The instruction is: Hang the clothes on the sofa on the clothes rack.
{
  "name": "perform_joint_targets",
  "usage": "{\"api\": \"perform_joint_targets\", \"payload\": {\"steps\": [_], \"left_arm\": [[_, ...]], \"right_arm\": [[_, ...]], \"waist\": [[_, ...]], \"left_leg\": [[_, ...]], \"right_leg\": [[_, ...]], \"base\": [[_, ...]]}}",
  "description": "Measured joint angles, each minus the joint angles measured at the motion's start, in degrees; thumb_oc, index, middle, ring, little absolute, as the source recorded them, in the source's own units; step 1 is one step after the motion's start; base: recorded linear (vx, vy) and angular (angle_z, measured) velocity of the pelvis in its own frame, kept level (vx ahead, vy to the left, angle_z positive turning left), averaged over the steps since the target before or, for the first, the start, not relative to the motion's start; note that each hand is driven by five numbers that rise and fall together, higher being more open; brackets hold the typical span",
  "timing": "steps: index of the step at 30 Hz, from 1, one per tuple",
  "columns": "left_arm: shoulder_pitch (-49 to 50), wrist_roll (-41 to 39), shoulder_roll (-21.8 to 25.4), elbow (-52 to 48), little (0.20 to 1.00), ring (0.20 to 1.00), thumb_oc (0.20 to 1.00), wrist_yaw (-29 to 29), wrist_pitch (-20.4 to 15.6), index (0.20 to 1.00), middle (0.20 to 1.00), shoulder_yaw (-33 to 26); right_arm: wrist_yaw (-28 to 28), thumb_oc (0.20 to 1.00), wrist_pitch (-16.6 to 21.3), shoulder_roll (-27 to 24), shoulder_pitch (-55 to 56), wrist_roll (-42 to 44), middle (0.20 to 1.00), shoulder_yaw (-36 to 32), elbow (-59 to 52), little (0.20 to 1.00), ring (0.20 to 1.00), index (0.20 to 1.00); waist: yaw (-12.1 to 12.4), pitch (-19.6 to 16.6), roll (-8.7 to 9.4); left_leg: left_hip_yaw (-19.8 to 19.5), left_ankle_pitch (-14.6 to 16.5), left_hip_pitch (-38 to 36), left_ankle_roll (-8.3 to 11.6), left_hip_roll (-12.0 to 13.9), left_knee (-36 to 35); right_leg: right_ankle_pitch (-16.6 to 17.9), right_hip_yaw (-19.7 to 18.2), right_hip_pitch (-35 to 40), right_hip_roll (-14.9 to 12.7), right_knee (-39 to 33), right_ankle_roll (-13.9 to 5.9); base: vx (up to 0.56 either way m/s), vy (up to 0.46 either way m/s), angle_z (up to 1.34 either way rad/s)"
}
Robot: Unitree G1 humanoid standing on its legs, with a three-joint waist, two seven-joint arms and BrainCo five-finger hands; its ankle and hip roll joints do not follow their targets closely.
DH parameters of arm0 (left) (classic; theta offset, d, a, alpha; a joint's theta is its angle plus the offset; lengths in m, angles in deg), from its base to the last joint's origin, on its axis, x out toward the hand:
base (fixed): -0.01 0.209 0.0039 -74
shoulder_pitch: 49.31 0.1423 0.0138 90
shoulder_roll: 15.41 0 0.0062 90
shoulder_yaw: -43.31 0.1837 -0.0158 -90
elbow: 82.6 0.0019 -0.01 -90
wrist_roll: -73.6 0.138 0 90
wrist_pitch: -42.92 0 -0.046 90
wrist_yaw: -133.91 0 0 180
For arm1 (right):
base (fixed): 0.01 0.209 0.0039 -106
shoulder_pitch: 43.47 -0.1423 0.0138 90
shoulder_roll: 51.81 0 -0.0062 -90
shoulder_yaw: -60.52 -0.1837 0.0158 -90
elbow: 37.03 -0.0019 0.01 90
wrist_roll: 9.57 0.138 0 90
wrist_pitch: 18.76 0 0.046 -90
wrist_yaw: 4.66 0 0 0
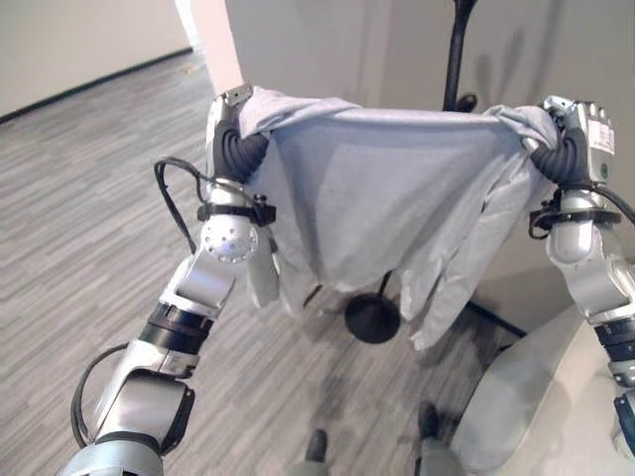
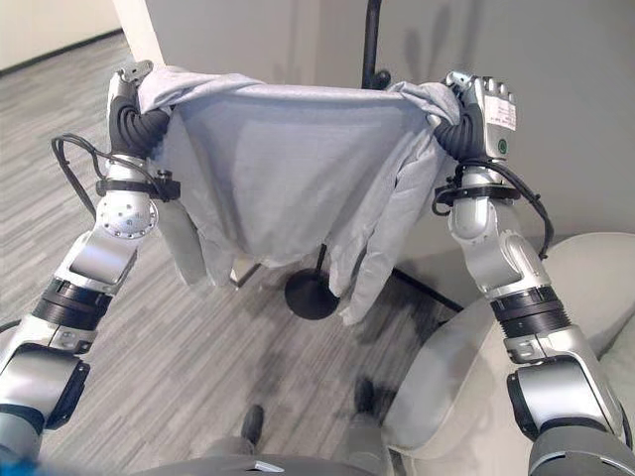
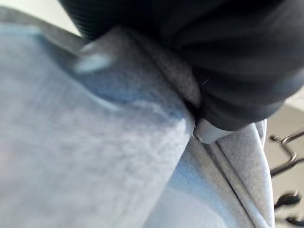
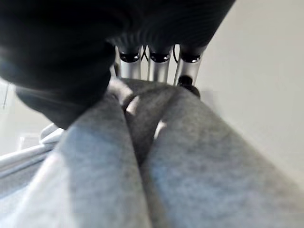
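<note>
Both arms are raised in front of the head camera, elbows bent, holding a grey garment [image 1: 397,188] spread wide between them. Left hand [image 1: 234,119] has one top corner, right hand [image 2: 481,114] the other; cloth bunches over each hand and its dark ribbed cover. In the right wrist view silver fingers [image 4: 159,69] curl down into a thick gathered fold of the fabric, clamped on it. Left wrist view: cloth wedged tight against the dark cover with a pale fingertip [image 3: 209,132] pressing into it, so that hand grips too.

Garment is soft, matte, light grey knit, top edge pulled nearly straight, body sagging in a shallow curve, two sleeves dangling loose below. It hangs in the air just in front of the clothes rack [image 2: 371,40], a thin black pole with a round black base [image 1: 372,317] on grey wood-grain floor [image 1: 89,218]. Pale rounded sofa [image 2: 595,288] sits at the robot's lower right.
</note>
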State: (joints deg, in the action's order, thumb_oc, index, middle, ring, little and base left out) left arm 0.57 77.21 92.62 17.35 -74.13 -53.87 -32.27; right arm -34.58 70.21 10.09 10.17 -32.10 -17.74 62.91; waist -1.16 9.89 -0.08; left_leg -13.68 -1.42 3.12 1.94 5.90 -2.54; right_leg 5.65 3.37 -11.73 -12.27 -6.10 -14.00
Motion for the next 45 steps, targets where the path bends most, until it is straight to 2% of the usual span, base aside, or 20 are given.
{"api": "perform_joint_targets", "payload": {"steps": [2, 3, 4, 5, 6, 7, 8, 9, 14, 15, 18, 19, 20, 21, 22, 24, 26, 27, 31, 45], "left_arm": [[-0.27, 0.0, 0.08, -0.02, 0.2, 0.2, 0.2, 0.01, -0.01, 0.2, 0.2, 0.06], [-1.36, 0.05, -0.25, 0.41, 0.2, 0.2, 0.2, -0.23, -0.55, 0.2, 0.2, 0.22], [-1.17, 0.04, -3.25, 1.86, 0.2, 0.2, 0.2, -0.34, -0.59, 0.2, 0.2, 0.55], [0.28, 0.02, -5.33, 1.01, 0.2, 0.2, 0.2, -0.19, -0.17, 0.2, 0.2, 1.69], [1.28, 0.07, -5.5, 0.03, 0.2, 0.2, 0.2, -0.05, -0.23, 0.2, 0.2, 2.31], [0.47, 0.03, -7.21, -0.15, 0.2, 0.2, 0.2, 0.16, -0.02, 0.2, 0.2, 2.02], [-0.01, 0.02, -7.22, -1.05, 0.2, 0.2, 0.2, 0.15, -0.53, 0.2, 0.2, 1.9], [0.05, 0.02, -7.25, -0.99, 0.2, 0.2, 0.2, 0.23, -0.38, 0.2, 0.2, 1.9], [-0.16, 0.0, -6.52, -0.96, 0.2, 0.2, 0.2, 0.43, -0.21, 0.2, 0.2, 1.25], [0.03, -0.06, -6.55, -0.89, 0.2, 0.2, 0.2, 0.59, -0.17, 0.2, 0.2, 1.13], [0.86, -0.06, -5.79, -1.11, 0.2, 0.2, 0.2, 1.3, -0.2, 0.2, 0.2, 1.03], [0.87, -0.04, -5.78, -1.35, 0.2, 0.2, 0.2, 1.38, -0.2, 0.2, 0.2, 1.06], [0.84, -0.03, -5.75, -1.32, 0.2, 0.2, 0.2, 1.46, -0.23, 0.2, 0.2, 1.15], [0.84, -0.02, -5.75, -1.33, 0.2, 0.2, 0.2, 1.59, -0.21, 0.2, 0.2, 1.2], [0.96, -0.02, -5.7, -1.41, 0.2, 0.2, 0.2, 1.65, -0.15, 0.2, 0.2, 1.2], [0.92, -0.01, -5.21, -1.72, 0.2, 0.2, 0.2, 1.64, -0.19, 0.2, 0.2, 1.15], [1.81, 0.01, -2.52, -1.44, 0.2, 0.2, 0.2, 1.46, 0.32, 0.2, 0.2, 1.48], [1.81, 0.01, -2.32, -1.45, 0.2, 0.2, 0.2, 1.46, 0.4, 0.2, 0.2, 1.47], [1.81, 0.01, -0.63, -3.24, 0.2, 0.2, 0.2, 1.46, 0.21, 0.2, 0.2, 1.01], [2.26, 0.02, -0.13, -3.48, 0.2, 0.2, 0.2, 1.44, 0.05, 0.2, 0.2, 0.9]], "right_arm": [[0.01, 0.2, -0.01, -0.2, 0.02, 0.0, 0.2, 0.0, 0.04, 0.2, 0.2, 0.2], [0.01, 0.2, 0.37, -0.86, -0.71, -0.09, 0.2, -0.26, 1.18, 0.2, 0.2, 0.2], [-0.12, 0.2, 0.64, -1.02, -0.41, -0.05, 0.2, -1.08, 2.98, 0.2, 0.2, 0.2], [0.21, 0.2, -0.23, -1.51, 0.91, 0.07, 0.2, -1.3, 3.06, 0.2, 0.2, 0.2], [0.3, 0.2, -0.2, -1.64, 0.85, 0.08, 0.2, -1.23, 3.46, 0.2, 0.2, 0.2], [0.5, 0.2, -0.51, -3.96, 1.64, 0.14, 0.2, -1.79, 1.97, 0.2, 0.2, 0.2], [0.24, 0.2, 0.03, -6.53, 0.66, 0.11, 0.2, -2.61, 0.94, 0.2, 0.2, 0.2], [0.15, 0.2, 0.23, -7.48, 0.09, 0.12, 0.2, -3.05, 0.86, 0.2, 0.2, 0.2], [-0.06, 0.2, 0.9, -7.68, 1.31, 0.1, 0.2, -3.12, -0.16, 0.2, 0.2, 0.2], [-0.05, 0.2, 1.56, -7.51, 2.7, 0.08, 0.2, -3.22, -0.68, 0.2, 0.2, 0.2], [-0.08, 0.2, 2.43, -6.99, 3.84, 0.09, 0.2, -3.54, -0.78, 0.2, 0.2, 0.2], [-0.09, 0.2, 2.47, -7.0, 3.84, 0.09, 0.2, -3.62, -0.73, 0.2, 0.2, 0.2], [-0.11, 0.2, 2.45, -6.71, 3.83, 0.09, 0.2, -3.67, -0.45, 0.2, 0.2, 0.2], [-0.1, 0.2, 2.46, -6.7, 3.82, 0.09, 0.2, -3.67, -0.23, 0.2, 0.2, 0.2], [0.17, 0.2, 2.46, -6.62, 3.86, 0.09, 0.2, -3.59, -0.07, 0.2, 0.2, 0.2], [0.2, 0.2, 2.56, -5.9, 4.25, 0.02, 0.2, -3.54, -0.1, 0.2, 0.2, 0.2], [0.32, 0.2, 2.54, -0.73, 4.81, 0.0, 0.2, -3.28, -0.31, 0.2, 0.2, 0.2], [0.32, 0.2, 2.54, -0.78, 4.81, 0.0, 0.2, -3.31, -0.41, 0.2, 0.2, 0.2], [0.41, 0.2, 2.53, -0.75, 4.8, -0.01, 0.2, -3.22, -0.61, 0.2, 0.2, 0.2], [0.52, 0.2, 1.47, -0.1, 4.22, -0.02, 0.2, -2.19, -0.72, 0.2, 0.2, 0.2]], "waist": [[-0.31, -0.11, 1.59], [-0.6, 0.2, 4.22], [-0.46, 0.16, 2.74], [-0.35, -0.38, 1.18], [-0.46, -0.61, 0.67], [-1.13, -1.67, -1.37], [-2.07, -1.92, -1.21], [-2.78, -2.13, -0.88], [-3.03, -4.92, 1.4], [-2.77, -5.72, 2.92], [-2.28, -6.51, 4.46], [-1.92, -6.39, 4.67], [-1.83, -5.65, 5.99], [-1.8, -5.34, 6.53], [-1.07, -5.69, 5.08], [0.05, -5.72, 2.47], [-0.33, -6.01, 5.48], [-0.29, -6.03, 5.69], [0.02, -6.04, 5.69], [-0.37, -7.01, 4.34]], "left_leg": [[0.03, 0.36, -1.79, 1.46, 0.56, -2.11], [0.2, 0.45, -2.98, 4.12, 0.31, -1.85], [-0.8, 1.46, -3.54, 7.11, 2.27, -0.95], [0.43, 2.14, -3.41, 7.07, 4.17, 1.29], [0.76, 2.59, -4.0, 7.33, 5.49, 1.86], [1.38, 4.22, -4.44, 5.55, 8.96, 0.66], [1.96, 3.04, -4.73, 6.51, 10.41, 1.04], [2.17, 1.81, -5.08, 8.47, 10.39, 1.73], [2.19, 1.47, -3.4, 8.71, 9.62, 7.91], [4.03, 0.81, -0.92, 8.79, 9.44, 11.87], [6.96, -1.85, -0.42, 8.49, 8.45, 11.47], [7.36, -1.58, -0.12, 8.71, 7.11, 10.18], [8.12, 0.69, 1.79, 9.29, 1.57, 9.29], [8.86, 0.41, 3.45, 7.86, -1.96, 7.82], [9.73, -1.87, 3.85, 4.65, -3.57, 4.46], [9.99, -3.86, 3.42, 0.65, -2.69, 0.9], [10.55, -4.62, 1.03, 1.33, -3.8, -2.41], [10.56, -4.69, 0.87, 1.36, -4.33, -2.55], [11.36, -4.56, -0.9, 1.18, -5.58, -2.7], [12.94, -4.44, -2.43, 1.19, -3.45, -2.72]], "right_leg": [[-1.05, 1.1, 3.21, 0.56, 0.23, -0.15], [1.78, 1.09, 5.2, 0.18, 1.43, 1.12], [3.09, 3.27, 4.83, 1.11, 5.02, 2.41], [1.37, 4.47, 5.62, 2.9, 6.05, 5.16], [0.81, 4.88, 6.32, 4.83, 6.3, 5.91], [0.28, 7.01, 7.38, 8.24, 5.09, 7.34], [0.83, 7.99, 9.2, 10.18, 2.63, 8.47], [1.18, 8.63, 11.1, 10.39, 0.93, 8.98], [0.28, 8.84, 13.24, 10.62, 0.48, 9.65], [0.19, 9.89, 14.11, 10.74, 0.5, 10.19], [-1.42, 12.45, 16.02, 9.34, 0.51, 11.5], [-1.59, 12.61, 15.83, 8.48, 0.51, 11.77], [-1.76, 12.07, 15.32, 5.48, 0.5, 12.01], [-1.65, 11.91, 14.85, 3.8, 0.5, 11.81], [-1.35, 11.76, 13.78, 4.14, 0.94, 11.01], [-1.45, 11.19, 14.04, 7.08, 0.81, 9.78], [-1.84, 8.84, 14.28, 5.83, 0.17, 7.73], [-1.93, 8.46, 14.35, 5.36, 0.17, 7.56], [-2.03, 7.13, 15.85, 4.05, 0.16, 6.51], [-1.82, 5.52, 16.33, 6.05, 0.16, 7.26]], "base": [[0.25, -0.369, 0.62], [0.33, -0.465, 0.81], [0.32, -0.421, 0.67], [0.36, -0.521, 0.27], [0.34, -0.508, 0.19], [0.25, -0.391, 0.11], [0.15, -0.305, 0.25], [0.13, -0.264, 0.11], [0.16, -0.214, 0.05], [0.09, -0.151, 0.39], [0.07, -0.099, 0.58], [0.01, -0.004, 0.51], [0.0, 0.0, 0.55], [0.0, 0.009, 0.37], [0.08, 0.037, 0.01], [0.14, 0.066, -0.2], [0.15, 0.068, -0.09], [0.12, 0.062, -0.02], [0.04, 0.024, -0.05], [0.05, 0.031, -0.07]]}}
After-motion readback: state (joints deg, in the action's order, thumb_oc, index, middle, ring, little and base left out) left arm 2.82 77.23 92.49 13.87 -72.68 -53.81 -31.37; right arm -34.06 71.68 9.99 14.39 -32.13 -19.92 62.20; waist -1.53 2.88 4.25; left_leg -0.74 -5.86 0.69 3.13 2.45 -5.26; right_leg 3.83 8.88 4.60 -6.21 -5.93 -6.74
